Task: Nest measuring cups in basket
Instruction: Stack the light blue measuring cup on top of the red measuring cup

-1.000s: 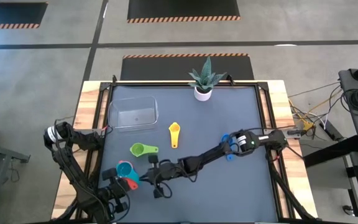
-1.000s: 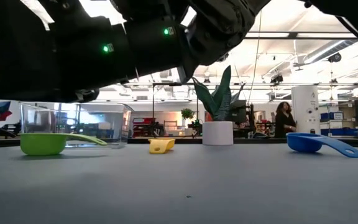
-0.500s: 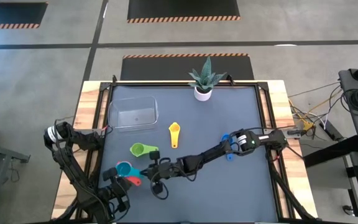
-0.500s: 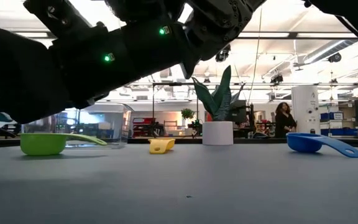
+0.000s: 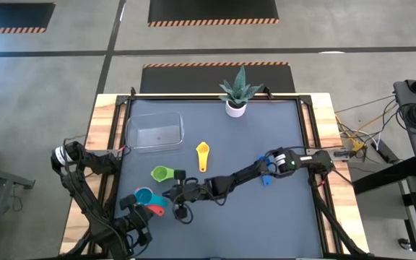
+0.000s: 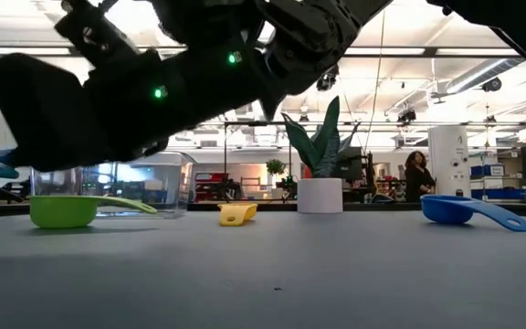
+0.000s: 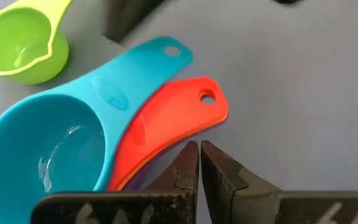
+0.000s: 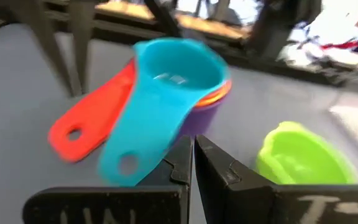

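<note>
A nested stack of measuring cups (image 5: 146, 200) sits on the table near its near-left corner. The teal cup (image 7: 55, 155) is on top, the red handle (image 7: 173, 118) fans out beside it, and a purple cup (image 8: 204, 115) is at the bottom. The green cup (image 5: 162, 173), the yellow cup (image 5: 202, 155) and the blue cup (image 5: 266, 178) lie singly on the mat. The clear basket (image 5: 154, 132) stands at the far left. My left gripper (image 7: 199, 155) is shut just beside the red handle. My right gripper (image 8: 191, 152) is shut and hovers close to the stack on its right side. My left gripper's shut fingertips (image 7: 188, 155) stand right at the edge of the red handle (image 7: 185, 134), coming from the near side. Whether they touch it, I cannot tell.
A small white plant pot (image 5: 235, 108) stands at the far edge. My right arm stretches across the table's middle and partly covers the blue cup. The mat's right half and near side show nothing else. A person stands in the room far behind the table.
My right gripper has drawn a little toward the far edge, ending beside the green cup and the stack. At the low view's left edge a teal handle now shows where a red one showed a second ago.
</note>
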